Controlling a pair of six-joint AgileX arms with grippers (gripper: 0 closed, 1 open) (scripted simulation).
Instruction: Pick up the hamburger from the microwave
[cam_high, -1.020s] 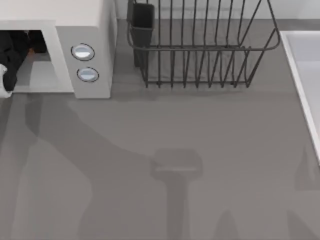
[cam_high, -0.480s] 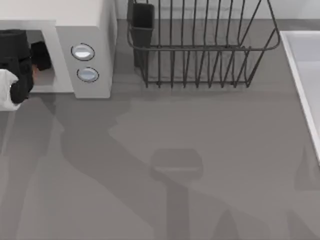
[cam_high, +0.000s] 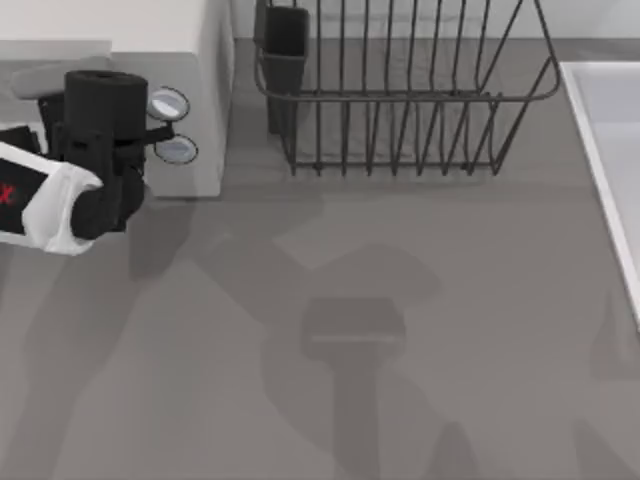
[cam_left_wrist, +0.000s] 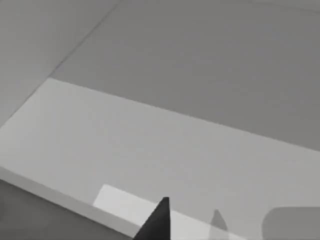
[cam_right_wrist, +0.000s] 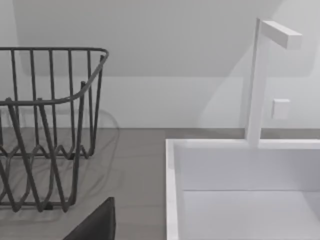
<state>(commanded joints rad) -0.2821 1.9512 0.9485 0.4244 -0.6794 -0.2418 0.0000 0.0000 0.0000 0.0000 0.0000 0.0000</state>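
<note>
Top view puts my left arm in front of the microwave (cam_high: 205, 90) at the tabletop's (cam_high: 400, 380) far left, the wrist and left end effector (cam_high: 100, 110) lifted clear of the cavity and covering its mouth from above, just beside the two round buttons (cam_high: 168, 103). I cannot see the hamburger in any picture now: it may be tucked under the end effector, or it may be back inside the cavity behind my wrist. I cannot tell whether the fingers are closed on anything or how wide they stand; the left wrist view gives me pale flat planes and one dark fingertip (cam_left_wrist: 156, 222), nothing round or orange-brown.

So the relation that matters: the microwave opening lies directly beneath and behind my left end effector, and the left arm is by far the nearer one. If the hamburger is not in my grip, I judge it lies that way.

My right arm idles off to the right, looking at the wire rack (cam_right_wrist: 45, 130) and the white sink (cam_right_wrist: 240, 170).
</note>
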